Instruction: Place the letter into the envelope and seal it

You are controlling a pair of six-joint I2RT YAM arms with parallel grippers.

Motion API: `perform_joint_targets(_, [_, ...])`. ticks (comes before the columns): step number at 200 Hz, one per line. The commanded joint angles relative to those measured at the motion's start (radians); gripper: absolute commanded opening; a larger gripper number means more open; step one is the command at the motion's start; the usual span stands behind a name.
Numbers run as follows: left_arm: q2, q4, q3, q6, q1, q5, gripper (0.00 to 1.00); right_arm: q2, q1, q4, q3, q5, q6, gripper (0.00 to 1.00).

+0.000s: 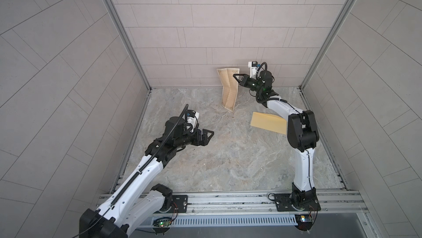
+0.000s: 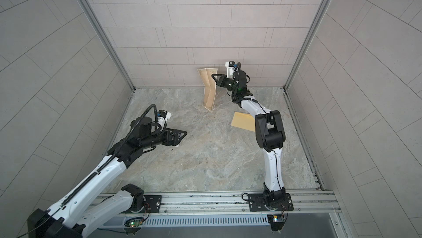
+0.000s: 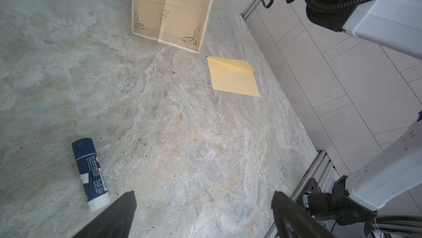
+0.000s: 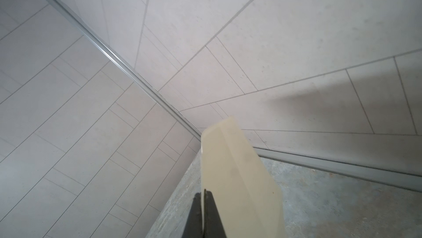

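Beige paper of the letter (image 1: 229,88): dark scrolled border, faint ruled lines, small emblem near the lower end, creased lengthwise. Held upright near the back wall, lower edge close to the stone worktop (image 1: 228,161), contact unclear. Pinched at one long edge by the right claw (image 1: 237,77), jaws closed on the sheet. Nearby, yellow-tan envelope (image 1: 267,122) flat on the worktop, flap slightly raised. Well apart, left claw (image 1: 207,134) spread wide, dark blue glue stick (image 3: 90,173) lying just beside it.
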Motion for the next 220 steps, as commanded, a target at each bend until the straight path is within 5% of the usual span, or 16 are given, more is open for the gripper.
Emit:
perform_joint_targets(1, [-0.013,0.101,0.052,-0.029,-0.001,-0.027,0.99,-0.139,0.005,0.027,-0.099,-0.042,-0.102,0.0])
perform_joint_targets(48, [0.001,0.213,0.102,0.022,-0.003,-0.017,0.99,-0.455,0.013,-0.18,-0.294,-0.109,-0.365,0.0])
perform_joint_targets(99, [-0.005,0.192,0.202,0.334,-0.005,0.112,0.98,-0.732,0.076,-0.568,-0.452,-0.119,-0.769,0.0])
perform_joint_targets(181, [0.054,0.031,0.269,0.733,-0.035,0.302,0.9,-0.973,0.208,-0.79,-0.632,-0.085,-1.087,0.0])
perform_joint_targets(220, [0.068,-0.011,0.254,0.83,-0.086,0.298,0.87,-1.005,0.27,-0.843,-0.64,-0.081,-1.147,0.0])
